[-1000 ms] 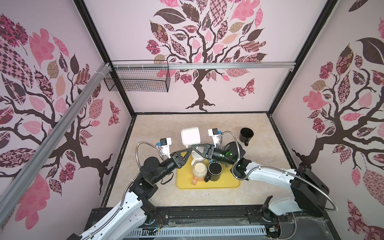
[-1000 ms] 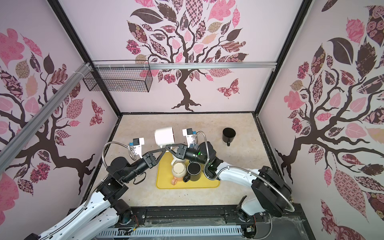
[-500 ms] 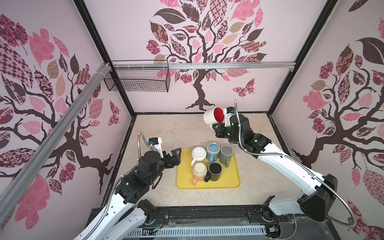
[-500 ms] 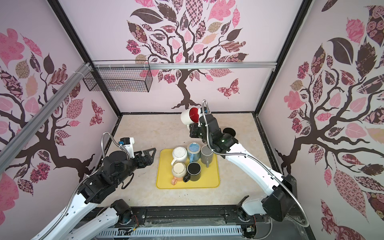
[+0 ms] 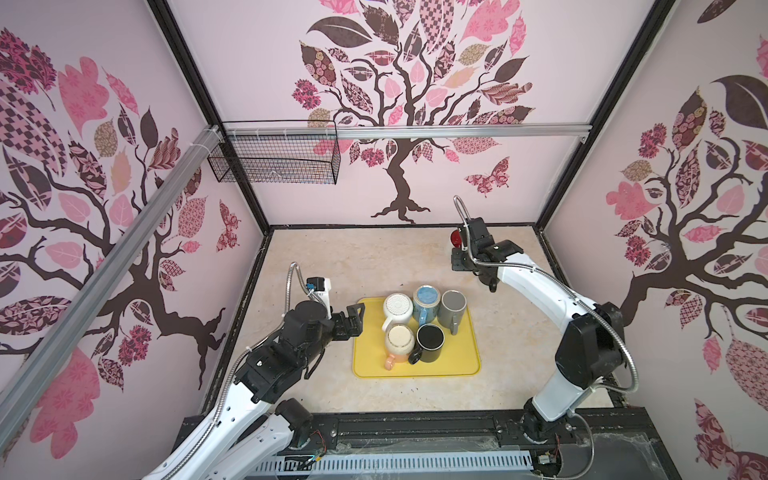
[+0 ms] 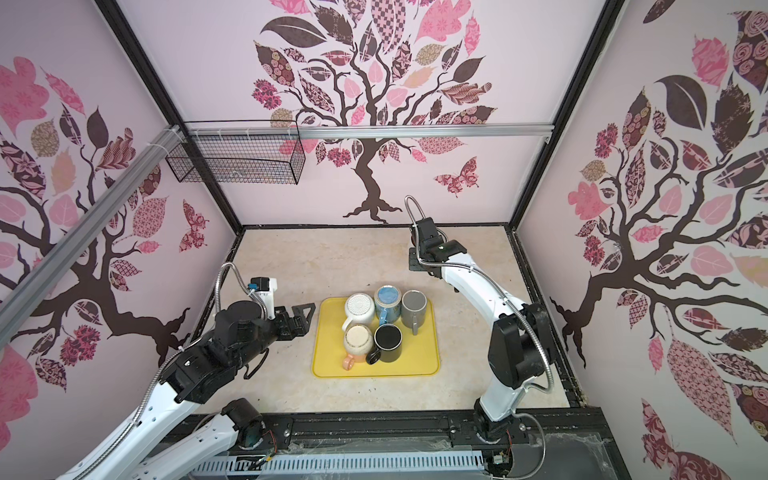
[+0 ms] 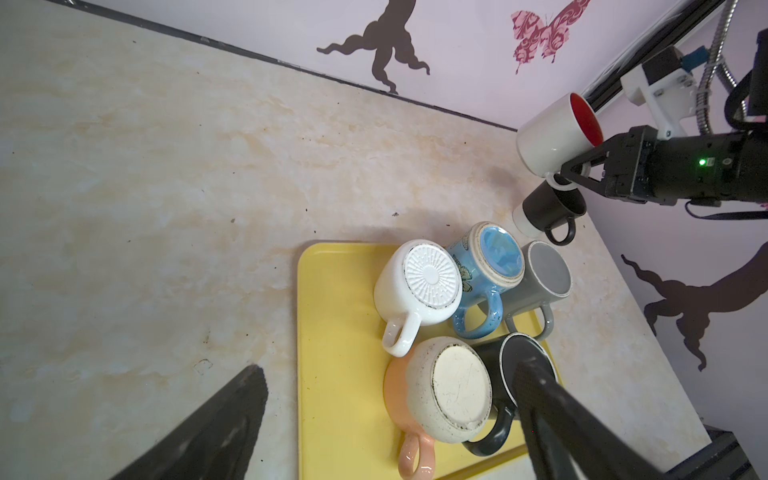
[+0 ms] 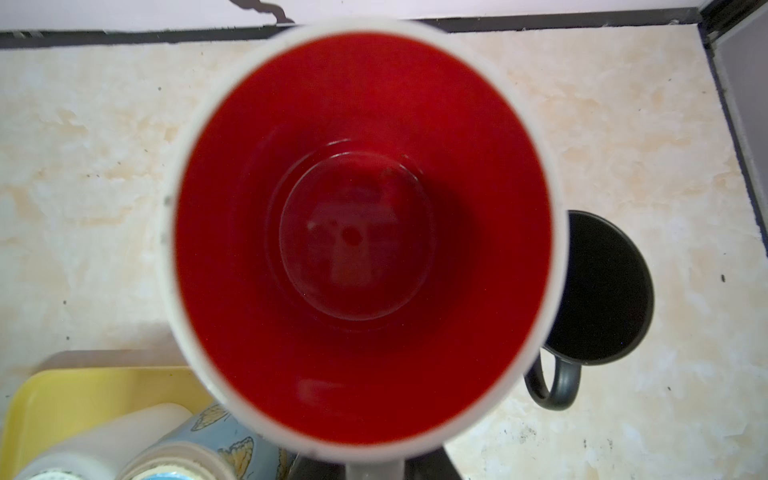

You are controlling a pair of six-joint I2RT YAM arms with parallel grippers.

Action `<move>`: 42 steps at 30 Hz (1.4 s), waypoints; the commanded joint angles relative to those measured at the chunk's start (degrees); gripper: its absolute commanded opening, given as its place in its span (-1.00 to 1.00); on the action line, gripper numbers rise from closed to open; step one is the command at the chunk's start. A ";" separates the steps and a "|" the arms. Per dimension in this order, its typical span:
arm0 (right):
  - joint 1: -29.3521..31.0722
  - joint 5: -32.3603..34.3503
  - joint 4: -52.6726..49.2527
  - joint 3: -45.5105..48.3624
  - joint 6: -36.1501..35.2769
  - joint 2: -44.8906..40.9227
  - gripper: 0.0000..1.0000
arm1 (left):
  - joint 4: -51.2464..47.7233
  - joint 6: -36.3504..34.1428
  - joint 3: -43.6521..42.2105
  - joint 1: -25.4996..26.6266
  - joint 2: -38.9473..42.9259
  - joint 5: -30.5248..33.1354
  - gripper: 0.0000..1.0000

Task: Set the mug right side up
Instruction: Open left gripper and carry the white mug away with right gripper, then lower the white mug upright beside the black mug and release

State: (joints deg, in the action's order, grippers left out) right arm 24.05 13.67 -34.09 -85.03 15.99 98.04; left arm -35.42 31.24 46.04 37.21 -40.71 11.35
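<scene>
The mug (image 7: 552, 133) is white with a red inside (image 8: 361, 232). It hangs tilted in the air over the back right of the table, its mouth facing the right wrist camera. My right gripper (image 7: 570, 176) is shut on its white handle. In a top view only a sliver of red (image 5: 455, 239) shows behind the right wrist. My left gripper (image 5: 355, 320) (image 6: 301, 318) stands open just left of the yellow tray, with nothing between its fingers (image 7: 232, 415).
The yellow tray (image 5: 453, 365) (image 6: 415, 365) (image 7: 332, 332) holds several mugs bottom up: white (image 5: 398, 307), blue (image 5: 427, 297), grey (image 5: 453, 305), peach (image 5: 399, 338) and black (image 5: 430, 337). A black mug (image 7: 548, 208) (image 8: 602, 286) stands upright on the table under the held mug.
My right arm has lifted the white mug from above the tray to the back right and turned its mouth upward. My left gripper has opened and drawn back left of the tray.
</scene>
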 commanded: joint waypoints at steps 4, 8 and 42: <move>-0.76 2.00 1.19 -3.17 -3.02 3.24 -1.00 | 0.93 -1.44 -0.56 -0.03 -1.70 -1.85 0.89; -1.98 2.37 1.72 -2.02 -3.64 4.46 -1.00 | 1.41 -1.27 -0.87 0.00 -2.08 -2.45 0.89; -6.43 0.48 7.41 7.76 -5.19 11.78 -1.00 | 3.30 -1.42 -2.45 -0.01 -5.96 -5.23 0.87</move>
State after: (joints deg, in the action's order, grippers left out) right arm 18.06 12.16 -28.29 -76.55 11.53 108.60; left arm -33.06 30.96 45.12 37.21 -46.48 6.31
